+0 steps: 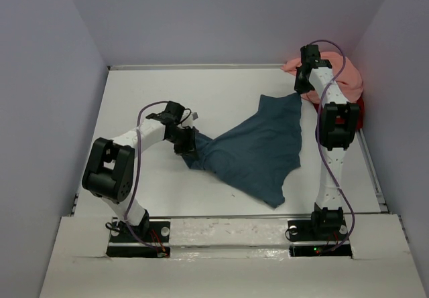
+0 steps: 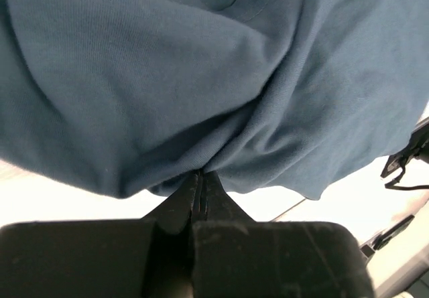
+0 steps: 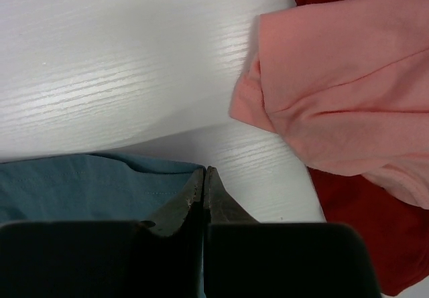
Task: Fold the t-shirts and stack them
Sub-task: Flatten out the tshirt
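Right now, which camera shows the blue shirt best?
The top camera: the whole blue shirt shows, spread out. The left wrist view sees only bunched cloth, the right wrist view just one corner.

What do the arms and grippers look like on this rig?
The left arm and right arm are white links with bulky black joint housings on black base plates. A thin purple cable loops along each. The left gripper and right gripper have dark, wedge-shaped fingers.
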Tool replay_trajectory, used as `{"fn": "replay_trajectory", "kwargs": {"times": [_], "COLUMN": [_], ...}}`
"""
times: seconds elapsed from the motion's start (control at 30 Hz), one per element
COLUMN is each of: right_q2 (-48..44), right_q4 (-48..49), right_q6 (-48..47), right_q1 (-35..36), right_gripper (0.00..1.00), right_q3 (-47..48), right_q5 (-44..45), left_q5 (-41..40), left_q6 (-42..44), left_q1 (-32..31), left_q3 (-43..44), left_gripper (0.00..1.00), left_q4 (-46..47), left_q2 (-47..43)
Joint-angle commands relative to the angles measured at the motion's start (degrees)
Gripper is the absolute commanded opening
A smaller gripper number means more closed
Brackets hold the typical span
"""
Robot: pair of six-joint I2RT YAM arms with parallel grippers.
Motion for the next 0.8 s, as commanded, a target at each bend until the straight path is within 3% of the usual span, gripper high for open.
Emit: {"fn": "replay_trajectory", "kwargs": {"times": [0.0,0.23,0.47,0.67,0.77], "right_q2": [-5.5,-10.3,-17.8,-30.1,-34.9], "right_q4": [2.5,-0.3,-3.1,0.3,1.4], "right_q6": [0.9,4.2,10.5,12.0,14.1], "right_q1": [-0.2,-0.2,-0.2,-0.2,-0.2], "right_gripper": [0.0,0.0,0.0,0.0,0.0], "right_q3": [-1.1,1.1,5.5,-3.1,-4.9], "right_q5": [-1.2,-12.2,-26.7,-33.0,-37.5], "left_q5": [-1.7,-9.5,-14.0,-13.5,-17.9], "left_q6": [1.7,-0.7,-10.3,-16.8,-17.0], "left_q1": [-0.1,0.6,1.3,1.3,1.2], "left_q3": [7.3,20.5,21.7,19.6,19.6], "left_gripper": [0.0,0.0,0.02,0.05,0.05], "left_q4": [-6.0,-13.1,-5.4,-0.9,-3.4], "left_q2": [-3.8,-3.5,-8.3,-11.0,-12.2]}}
